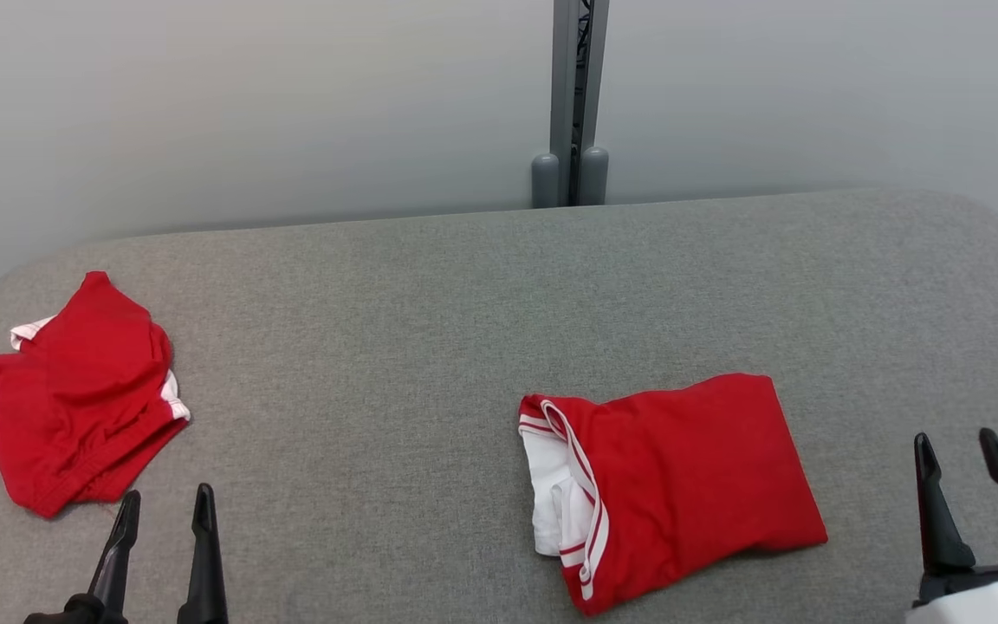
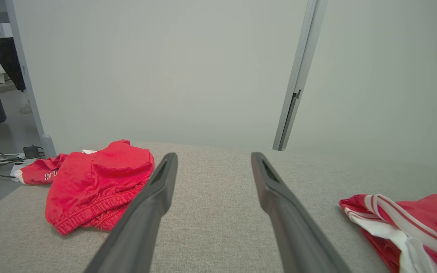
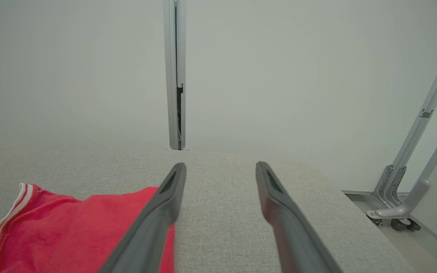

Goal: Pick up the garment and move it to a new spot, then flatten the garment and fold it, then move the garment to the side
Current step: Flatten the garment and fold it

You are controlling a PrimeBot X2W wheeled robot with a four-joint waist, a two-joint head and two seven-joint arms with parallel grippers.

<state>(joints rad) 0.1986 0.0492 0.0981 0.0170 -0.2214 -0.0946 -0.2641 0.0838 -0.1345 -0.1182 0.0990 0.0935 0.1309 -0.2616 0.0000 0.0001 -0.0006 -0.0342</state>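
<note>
Garment point(image 1: 681, 485), red with white trim, is lying folded into a rough rectangle on the grey desk point(image 1: 395, 347), toward the near edge and right of the middle; white inner cloth is showing at its left end. A second red garment point(image 1: 83, 399) is lying crumpled at the left edge, part of it hanging over that edge. The left gripper point(image 1: 166, 496) is hovering at the near edge just beside the crumpled piece, fingers spread and holding nothing. The right gripper point(image 1: 955, 438) is hovering by the near right corner, near the folded garment's right end but not touching it, also spread and holding nothing. Judging: the fold is looking done, so the step in hand is probably moving the garment to the side. To do it well, the right gripper should be coming in low along the desk at the left end, one finger sliding under the whole stack so every layer is pinched. The right gripper should be taking the trimmed left end, where the loose white cloth is likely to slip out. Both ends should be travelling level and low, toward the right edge, so the fold is not opening.
</note>
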